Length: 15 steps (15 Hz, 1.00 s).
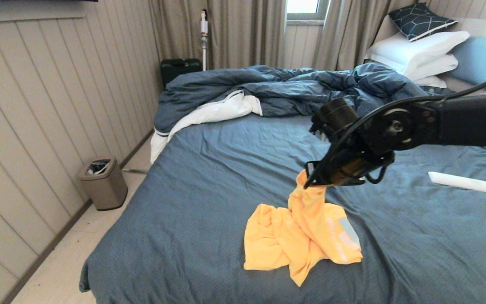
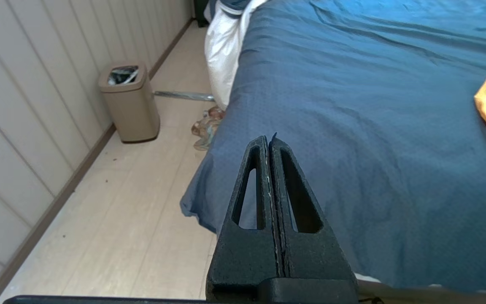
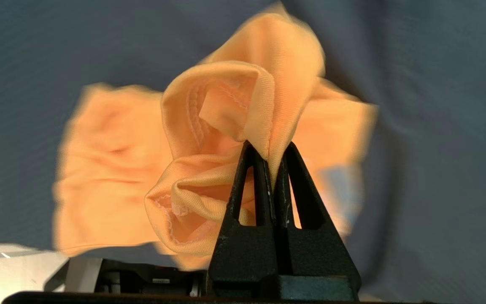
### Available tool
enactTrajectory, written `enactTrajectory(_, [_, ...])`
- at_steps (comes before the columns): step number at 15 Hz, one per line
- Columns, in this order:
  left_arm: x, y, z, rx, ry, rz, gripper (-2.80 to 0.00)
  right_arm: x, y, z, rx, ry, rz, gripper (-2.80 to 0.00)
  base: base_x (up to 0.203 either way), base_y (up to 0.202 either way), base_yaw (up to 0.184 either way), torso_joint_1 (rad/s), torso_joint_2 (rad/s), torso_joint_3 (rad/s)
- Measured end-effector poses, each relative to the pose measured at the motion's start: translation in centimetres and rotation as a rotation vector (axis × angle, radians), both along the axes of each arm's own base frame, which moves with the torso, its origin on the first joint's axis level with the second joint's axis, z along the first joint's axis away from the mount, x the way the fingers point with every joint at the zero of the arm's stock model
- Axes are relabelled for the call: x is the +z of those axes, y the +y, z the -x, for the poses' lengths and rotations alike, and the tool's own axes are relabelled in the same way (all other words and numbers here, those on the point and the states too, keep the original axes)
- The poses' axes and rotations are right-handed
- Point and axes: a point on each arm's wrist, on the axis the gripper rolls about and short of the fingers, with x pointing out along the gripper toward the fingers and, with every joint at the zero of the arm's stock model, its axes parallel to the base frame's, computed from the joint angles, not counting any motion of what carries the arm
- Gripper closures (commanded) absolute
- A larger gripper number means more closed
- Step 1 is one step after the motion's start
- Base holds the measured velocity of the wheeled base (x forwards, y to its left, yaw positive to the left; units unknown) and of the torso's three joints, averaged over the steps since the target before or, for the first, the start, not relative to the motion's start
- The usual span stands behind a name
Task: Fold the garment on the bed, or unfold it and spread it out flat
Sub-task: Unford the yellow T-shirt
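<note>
Slate-blue bed fills the panelled room, a rumpled duvet along its far edge, a tan bin on the floor beside it. Right gripper pinches a fold of the yellow-orange T-shirt, which trails onto the sheet near the bed's near edge. Left gripper, fingers pressed together and empty, hangs at the bed's near corner. The arm hides part of the duvet.

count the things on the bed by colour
orange: 1, the garment
dark blue: 2, the duvet and the patterned cushion
white: 3, two pillows, a slim bar
total: 6
</note>
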Motion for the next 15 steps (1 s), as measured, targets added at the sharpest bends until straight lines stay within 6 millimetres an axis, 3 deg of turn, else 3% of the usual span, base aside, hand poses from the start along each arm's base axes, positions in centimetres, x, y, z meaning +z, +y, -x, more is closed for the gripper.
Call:
enactTrajectory(6, [0.0,0.0,0.0,0.000,-0.001,0.001,0.00,-1.0,-12.8,0.2,-0.179,-0.020,-0.047,0.00,0.000,0.000,0.000,0.000,0.00,0.000])
enactTrajectory(9, [0.0,0.0,0.0,0.000,-0.002,0.001,0.00,-2.0,-16.8,0.6,-0.224,0.014,-0.097,0.00,0.000,0.000,0.000,0.000,0.00,0.000])
enactTrajectory(11, [0.0,0.0,0.0,0.000,-0.003,0.001,0.00,-2.6,-18.2,0.6,-0.245,0.022,-0.097,0.00,0.000,0.000,0.000,0.000,0.00,0.000])
enactTrajectory(15, [0.0,0.0,0.0,0.001,-0.003,0.001,0.00,-5.2,-22.5,-1.4,-0.301,0.009,-0.056,0.00,0.000,0.000,0.000,0.000,0.00,0.000])
